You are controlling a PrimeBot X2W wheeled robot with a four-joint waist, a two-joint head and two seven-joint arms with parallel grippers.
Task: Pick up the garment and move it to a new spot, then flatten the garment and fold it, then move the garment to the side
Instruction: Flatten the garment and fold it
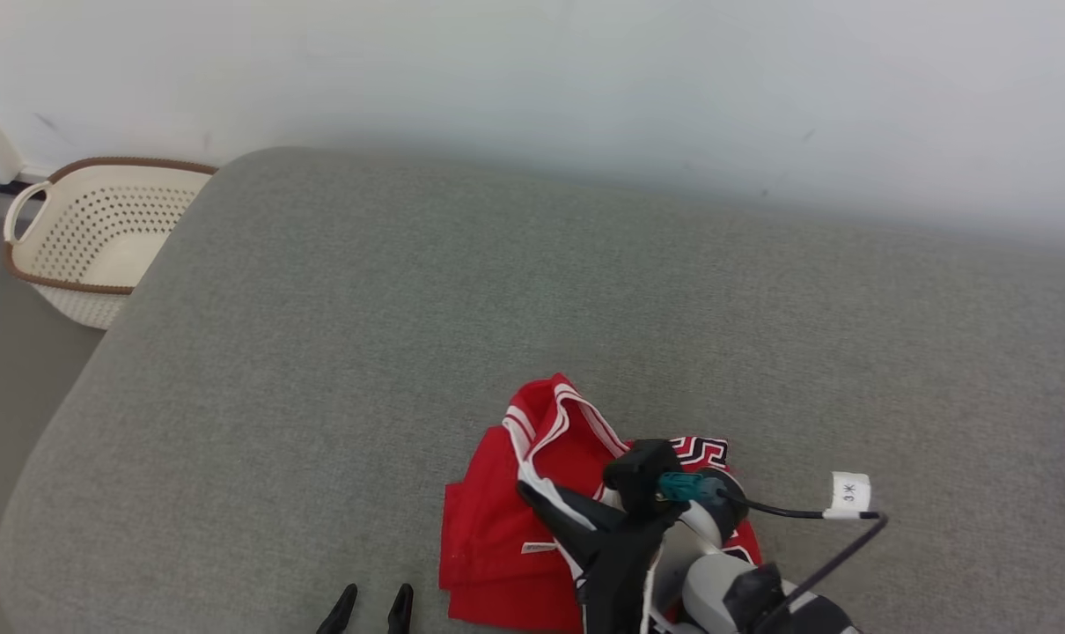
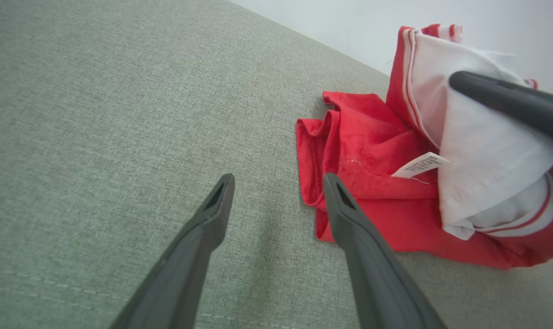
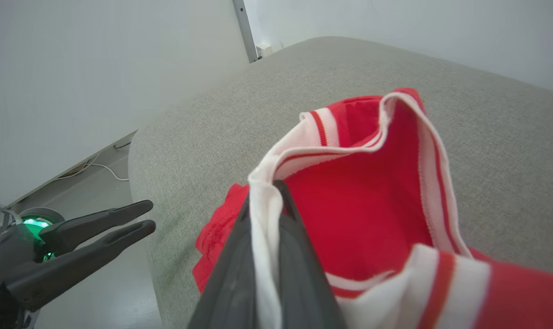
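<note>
Garment point(image 1: 488, 537) is looking soft and light; your right gripper point(image 3: 265, 196) is pinching its white trim point(image 3: 299, 153) (left gripper point(image 2: 277, 179) spread).

- Only the two tips of the left gripper point(image 1: 376, 609) clear the head view's bottom edge.
- The right arm point(image 1: 717, 586) covers the near right part of the garment point(image 1: 497, 528) and most of its black-and-white print point(image 1: 704, 451), which can't be read.
- The sewn-in label point(image 2: 420, 165) is too small to read.
- The garment runs off the right wrist view's bottom and right edges.
- The edge of the cushion point(image 1: 409, 308) hides the right side of the basket point(image 1: 92, 238).
</note>
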